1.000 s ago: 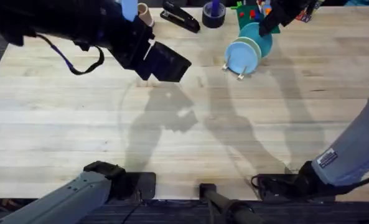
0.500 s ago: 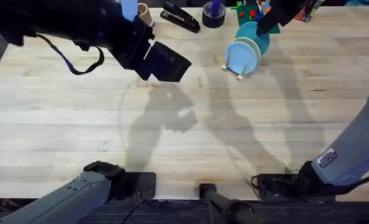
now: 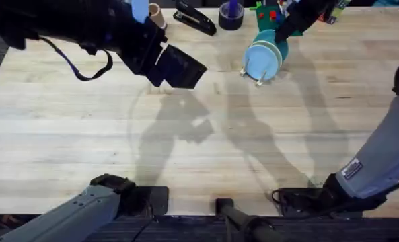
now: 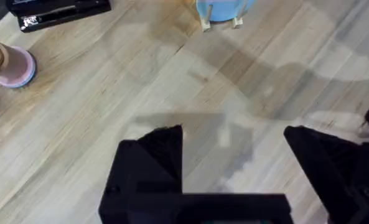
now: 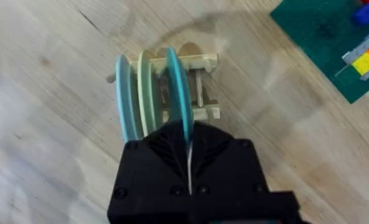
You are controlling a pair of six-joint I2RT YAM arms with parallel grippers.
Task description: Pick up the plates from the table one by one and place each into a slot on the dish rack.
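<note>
turquoise plate (image 5: 179,93) clamped in right hand (image 5: 188,163) at dish rack (image 5: 200,87), left hand (image 4: 231,152) apart over table (image 4: 78,137)

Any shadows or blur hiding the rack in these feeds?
Overhead: arm shadows streak the table, but the dish rack stays lit and readable. Right wrist: the three plates look sharp; the right gripper blocks the rack's near end. Left wrist: soft shadows, nothing hidden.
</note>
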